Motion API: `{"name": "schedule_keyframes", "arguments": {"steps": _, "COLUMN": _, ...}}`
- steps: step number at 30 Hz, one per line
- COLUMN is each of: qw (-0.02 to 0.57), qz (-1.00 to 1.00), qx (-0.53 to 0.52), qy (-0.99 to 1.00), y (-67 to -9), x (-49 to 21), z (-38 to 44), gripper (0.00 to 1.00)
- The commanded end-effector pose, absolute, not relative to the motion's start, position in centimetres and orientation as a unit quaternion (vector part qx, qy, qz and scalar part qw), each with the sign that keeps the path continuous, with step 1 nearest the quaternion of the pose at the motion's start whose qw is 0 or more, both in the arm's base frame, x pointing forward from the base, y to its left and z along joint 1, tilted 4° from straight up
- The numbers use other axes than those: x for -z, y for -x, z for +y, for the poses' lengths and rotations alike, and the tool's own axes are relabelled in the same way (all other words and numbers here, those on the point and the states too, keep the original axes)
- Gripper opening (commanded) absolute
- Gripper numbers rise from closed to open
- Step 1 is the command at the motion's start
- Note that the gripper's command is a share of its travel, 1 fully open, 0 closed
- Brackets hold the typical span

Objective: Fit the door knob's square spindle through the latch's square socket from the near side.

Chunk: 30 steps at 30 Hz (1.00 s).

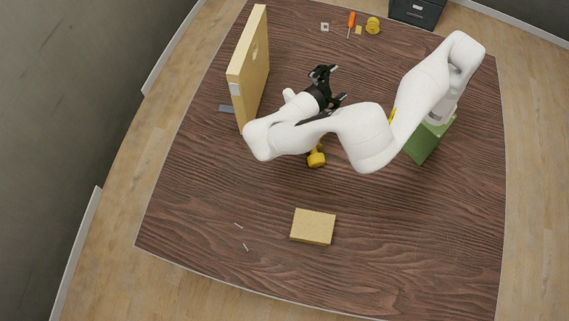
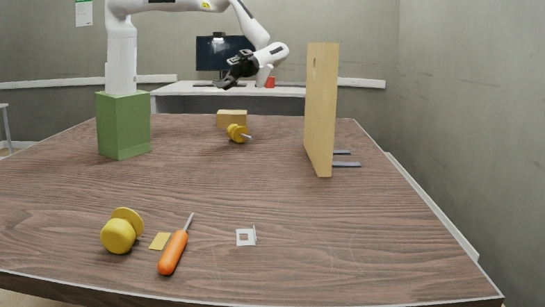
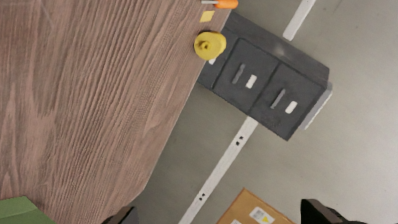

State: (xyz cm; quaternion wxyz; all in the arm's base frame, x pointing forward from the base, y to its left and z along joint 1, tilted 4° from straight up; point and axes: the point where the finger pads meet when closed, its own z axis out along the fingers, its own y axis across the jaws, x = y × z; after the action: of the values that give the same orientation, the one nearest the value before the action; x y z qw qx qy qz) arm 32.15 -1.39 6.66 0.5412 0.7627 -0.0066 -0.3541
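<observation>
Above the surface (image 1: 398,239), the end effector (image 1: 328,81) hangs fully open and empty, beside the upright wooden door panel (image 1: 249,63).

From the exterior, the spindled door knob (image 2: 237,133) lies on its side, well apart from the panel. In the wrist view, both fingertips frame floor, a cabinet (image 3: 270,92) and a second knob (image 3: 210,45).

A lab or test room is suggested. A white arm (image 2: 121,45) is mounted on a green block (image 2: 122,123) at a dark wooden table (image 2: 305,236). Bare grey walls are seen around it, with a monitor (image 2: 217,51) on a side desk (image 2: 229,89) behind. A dark filing cabinet (image 3: 265,92) (three drawers) and a cardboard box (image 3: 252,210) are set on the floor.
</observation>
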Motion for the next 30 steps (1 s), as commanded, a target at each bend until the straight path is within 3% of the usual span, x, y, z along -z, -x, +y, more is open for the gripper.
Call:
{"name": "schedule_keyframes", "arguments": {"steps": 1, "qw": 0.541, "qz": -0.007, "qx": 0.354, "qy": -0.763, "y": -32.2, "x": -6.7, "z": -1.4, "gripper": 1.00}}
{"name": "schedule_keyframes", "arguments": {"steps": 22, "qw": 0.539, "qz": -0.006, "qx": 0.353, "qy": -0.765, "y": -32.2, "x": -6.6, "z": -1.4, "gripper": 1.00}}
{"name": "schedule_keyframes", "arguments": {"steps": 30, "qw": 0.506, "qz": 0.001, "qx": 0.347, "qy": -0.790, "y": -31.8, "x": -5.2, "z": -1.2, "gripper": 1.00}}
